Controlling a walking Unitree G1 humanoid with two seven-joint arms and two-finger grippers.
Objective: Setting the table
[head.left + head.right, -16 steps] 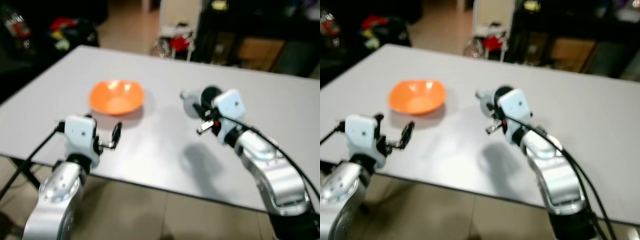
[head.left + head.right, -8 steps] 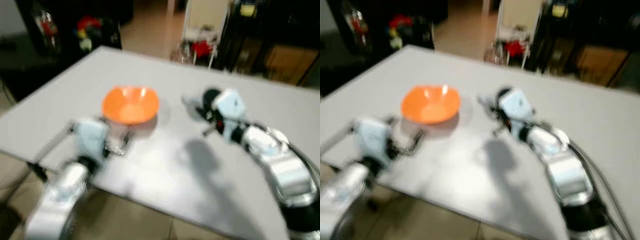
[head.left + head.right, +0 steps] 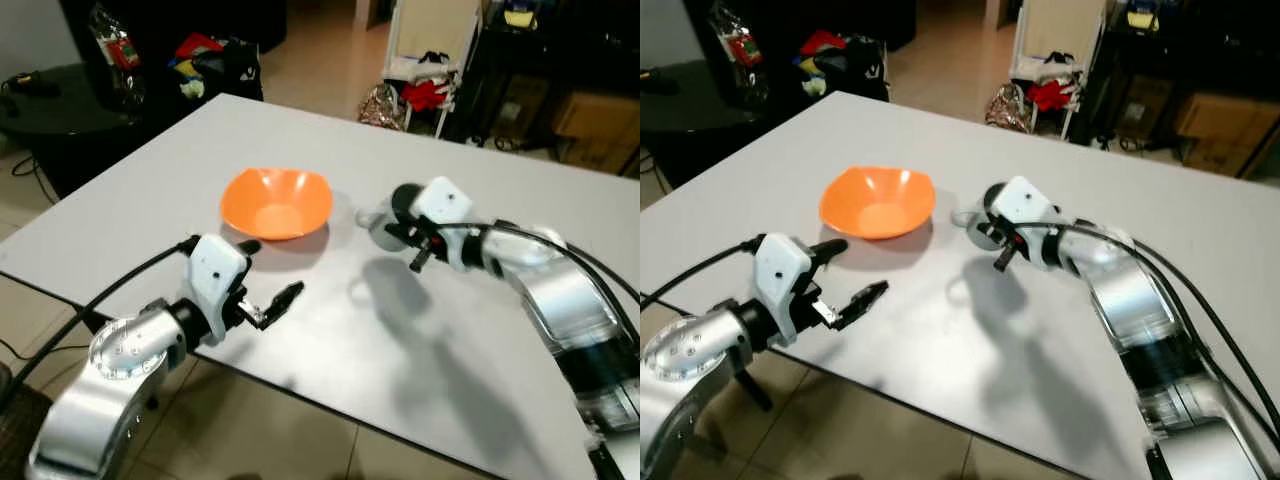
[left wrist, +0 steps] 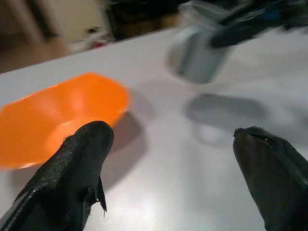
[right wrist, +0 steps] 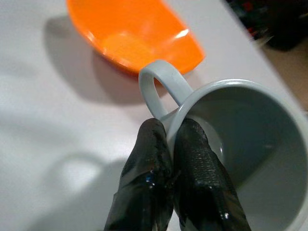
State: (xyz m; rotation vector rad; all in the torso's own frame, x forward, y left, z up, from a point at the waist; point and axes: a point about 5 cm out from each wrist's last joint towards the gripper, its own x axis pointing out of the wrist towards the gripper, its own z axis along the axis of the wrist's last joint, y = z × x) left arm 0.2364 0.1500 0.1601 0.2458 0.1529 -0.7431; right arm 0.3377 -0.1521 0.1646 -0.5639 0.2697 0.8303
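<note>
A pale grey mug (image 5: 231, 139) hangs in the air above the middle of the white table (image 3: 480, 330), casting a shadow on the surface beneath. The right gripper (image 5: 174, 144) has its two black fingers pinched tight over the mug's rim, right beside the handle (image 5: 161, 86). The right wrist view looks straight into the mug's open mouth (the inside looks bare); from the head the mug (image 3: 985, 222) shows side-on, handle pointing towards the orange bowl (image 3: 276, 202), which sits nearer the table's left edge. The left gripper (image 3: 268, 290) hovers over the near edge, fingers spread wide and holding nothing, the bowl beyond them.
</note>
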